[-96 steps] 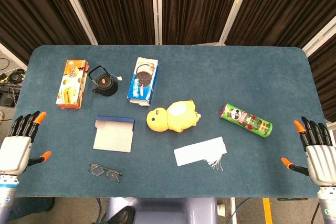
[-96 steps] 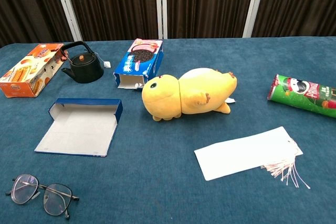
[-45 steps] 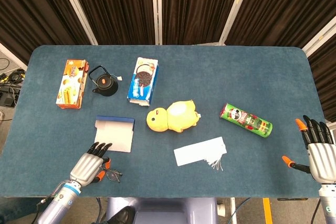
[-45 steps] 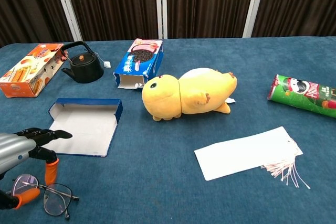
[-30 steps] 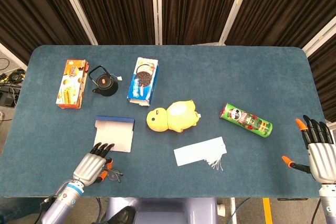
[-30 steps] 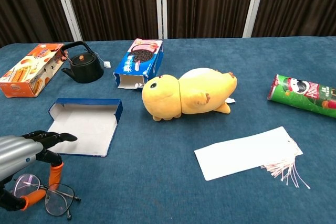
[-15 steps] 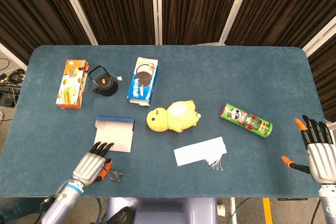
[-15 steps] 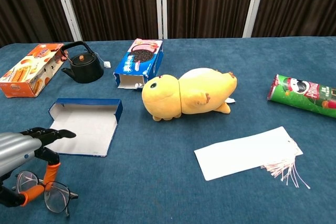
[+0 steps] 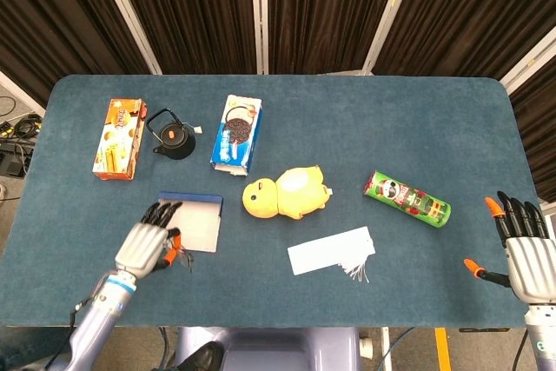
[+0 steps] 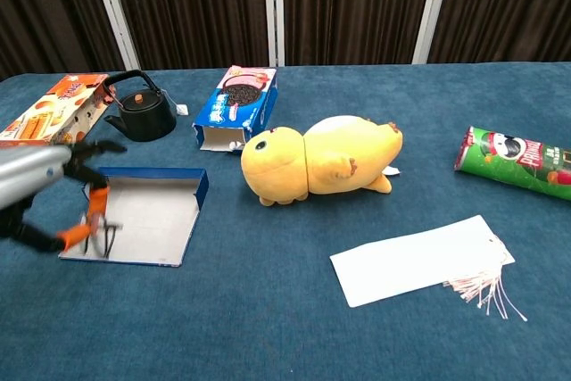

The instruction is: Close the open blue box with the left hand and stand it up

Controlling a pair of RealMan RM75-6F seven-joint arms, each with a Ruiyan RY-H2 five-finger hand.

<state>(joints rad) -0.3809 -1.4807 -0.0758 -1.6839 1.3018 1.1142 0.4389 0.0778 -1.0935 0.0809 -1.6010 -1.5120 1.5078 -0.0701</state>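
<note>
The open blue box (image 9: 201, 221) (image 10: 152, 207) lies flat at the front left of the table, white inside facing up, its blue wall on the far side. My left hand (image 9: 144, 246) (image 10: 52, 178) hovers over the box's left part. Between its orange-tipped thumb and a finger hangs a pair of dark-rimmed glasses (image 9: 179, 255) (image 10: 99, 236), just over the box's near left corner. My right hand (image 9: 521, 254) stays at the table's right edge, fingers spread and holding nothing; the chest view does not show it.
An orange snack box (image 9: 119, 138), a black kettle (image 9: 171, 136) and a blue cookie box (image 9: 237, 132) stand behind the open box. A yellow plush duck (image 9: 285, 193) lies to its right, with a white sheet (image 9: 332, 251) and a green crisp can (image 9: 407, 199) further right.
My left hand came in from the left edge to the glasses, pinched them, and has now lifted them forward over the open box. The right hand barely moved.
</note>
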